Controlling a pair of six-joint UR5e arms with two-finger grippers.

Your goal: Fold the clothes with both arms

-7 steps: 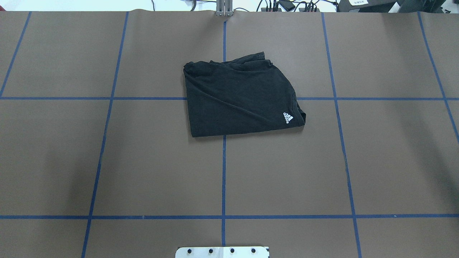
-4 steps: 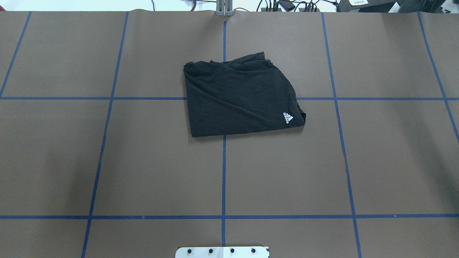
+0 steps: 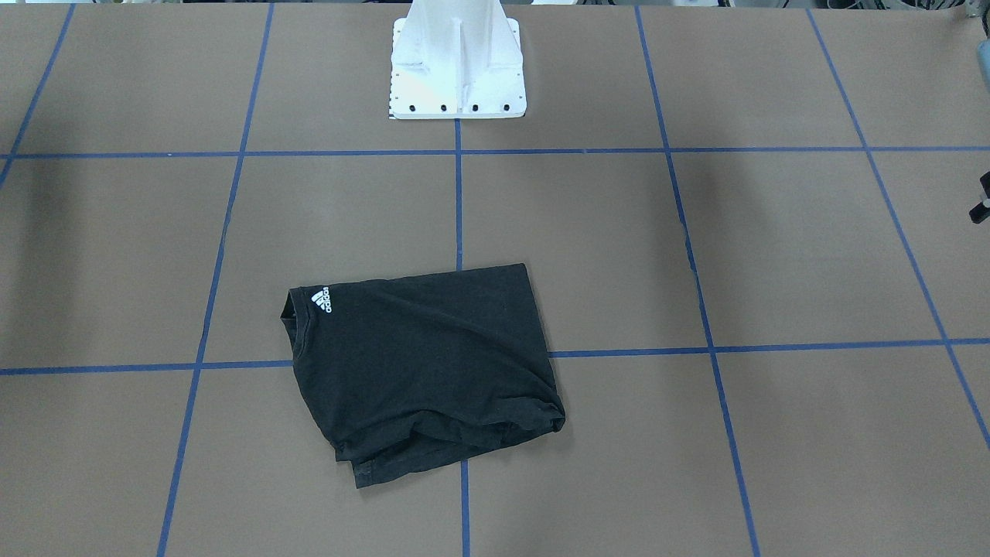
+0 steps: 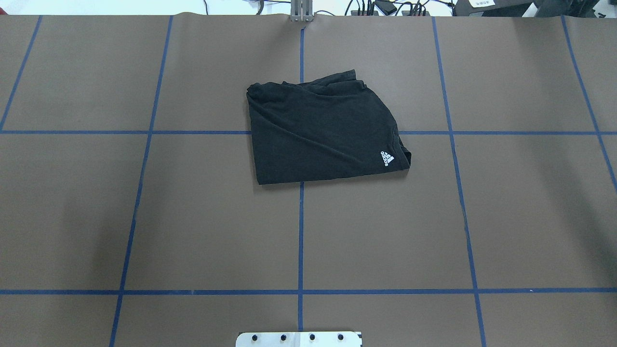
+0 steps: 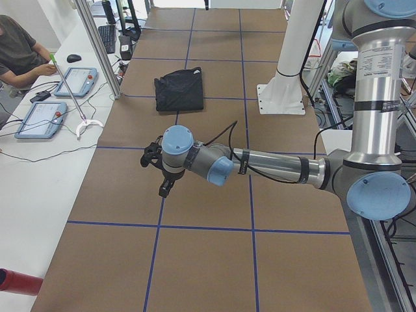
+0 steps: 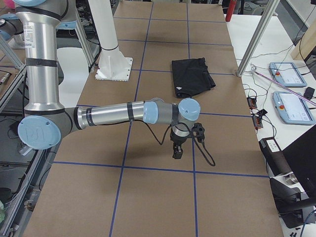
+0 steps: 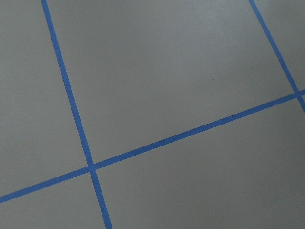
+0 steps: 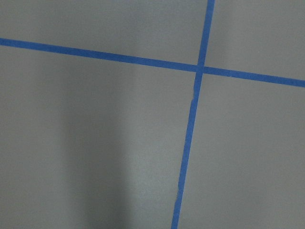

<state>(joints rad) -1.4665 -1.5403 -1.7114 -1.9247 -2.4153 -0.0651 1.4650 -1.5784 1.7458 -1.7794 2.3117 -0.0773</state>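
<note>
Near the middle of the bench (image 4: 193, 217), somewhat closer to its far edge than to the robot's edge, the black T-shirt (image 4: 323, 130) lies folded into a compact, roughly rectangular packet with the small white logo (image 4: 387, 158) facing up. Its layers bunch unevenly along the far edge. The left claw (image 5: 164, 188) hangs over the bench toward the left end and the right claw (image 6: 177, 150) toward the right end, both well apart from the cloth. I cannot tell whether either is open or closed. Folding looks finished or nearly so. Any further fold would call for both claws to travel inward and pinch matching corners of the packet.
</note>
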